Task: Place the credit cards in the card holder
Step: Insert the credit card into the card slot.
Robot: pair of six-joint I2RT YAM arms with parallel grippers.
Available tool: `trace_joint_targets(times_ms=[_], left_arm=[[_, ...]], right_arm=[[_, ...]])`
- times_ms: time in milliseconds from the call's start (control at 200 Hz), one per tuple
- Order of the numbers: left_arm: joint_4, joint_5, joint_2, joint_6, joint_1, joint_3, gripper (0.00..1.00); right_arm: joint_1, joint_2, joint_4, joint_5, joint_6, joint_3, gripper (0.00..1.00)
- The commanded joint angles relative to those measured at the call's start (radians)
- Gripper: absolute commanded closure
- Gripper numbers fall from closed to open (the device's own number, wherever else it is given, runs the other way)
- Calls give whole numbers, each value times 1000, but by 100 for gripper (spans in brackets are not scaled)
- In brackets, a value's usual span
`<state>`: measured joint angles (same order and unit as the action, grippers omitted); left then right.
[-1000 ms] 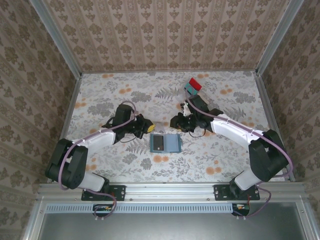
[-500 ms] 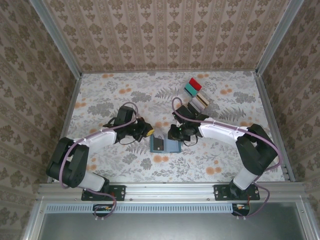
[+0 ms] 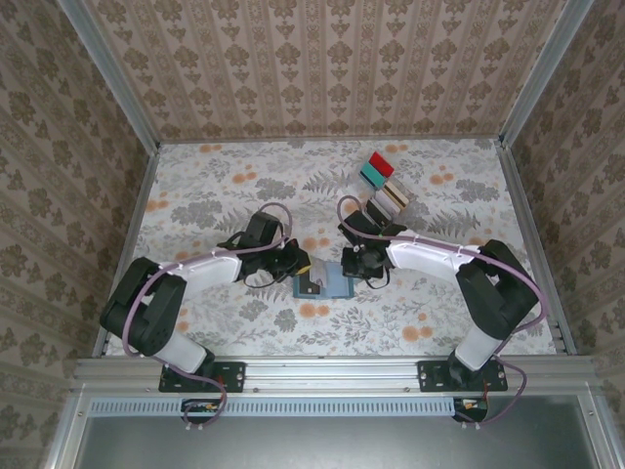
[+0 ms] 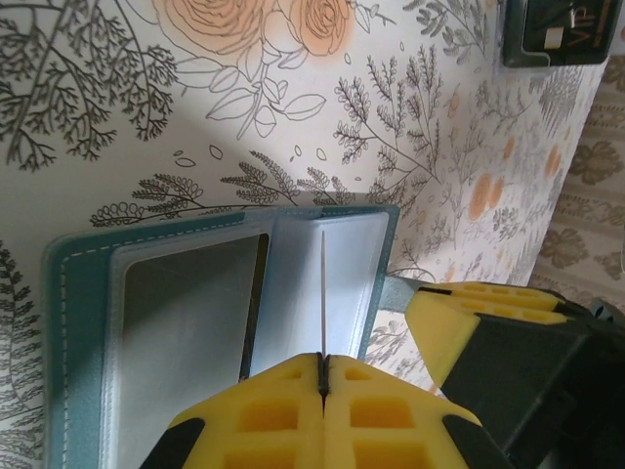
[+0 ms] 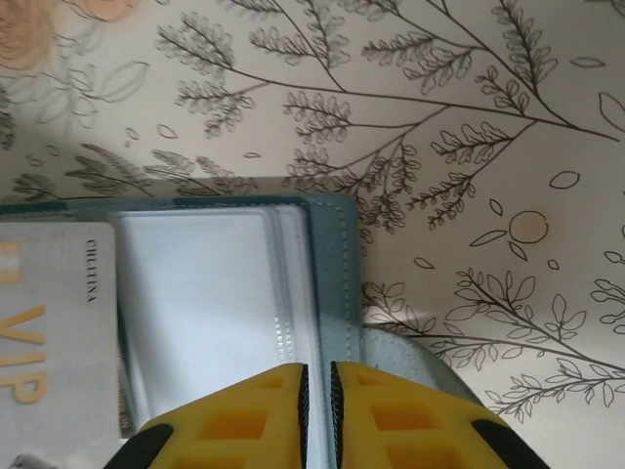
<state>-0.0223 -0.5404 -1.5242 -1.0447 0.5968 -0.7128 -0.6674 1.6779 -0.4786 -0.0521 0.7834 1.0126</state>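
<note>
Both arms have closed in on the holder [image 3: 337, 283], lying open toward 6 o'clock of the desk [image 3: 195, 186]. Left fingers [image 4: 330, 376] clamp a card [image 4: 322, 293] edge-on over its pockets. Right fingers [image 5: 334, 379], at its 2 o'clock edge, are nearly together; I can't tell if they pinch anything. A dark card [image 5: 49, 332] already sits in it.

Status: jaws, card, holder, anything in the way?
Left gripper shut on card, edge-on above open holder. Right gripper jaws nearly closed at holder's edge, grip unclear. Dark card lies on holder's other panel. No blocker seen.
</note>
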Motion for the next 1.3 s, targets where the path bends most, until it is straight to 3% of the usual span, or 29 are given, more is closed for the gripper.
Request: trace_joint_targets(times_ms=[0, 240, 895, 1290], left_arm=[[21, 55, 4, 104, 18, -8, 100], [9, 165, 42, 176, 60, 39, 100], [-150, 214, -5, 133, 91, 129, 100], [-138, 209, -32, 153, 120, 102, 100]], right_arm=[[5, 38, -10, 17, -12, -28, 85], [5, 64, 22, 8, -8, -55, 88], [4, 82, 99, -29, 16, -112, 88], [5, 102, 117, -49, 22, -105, 88]])
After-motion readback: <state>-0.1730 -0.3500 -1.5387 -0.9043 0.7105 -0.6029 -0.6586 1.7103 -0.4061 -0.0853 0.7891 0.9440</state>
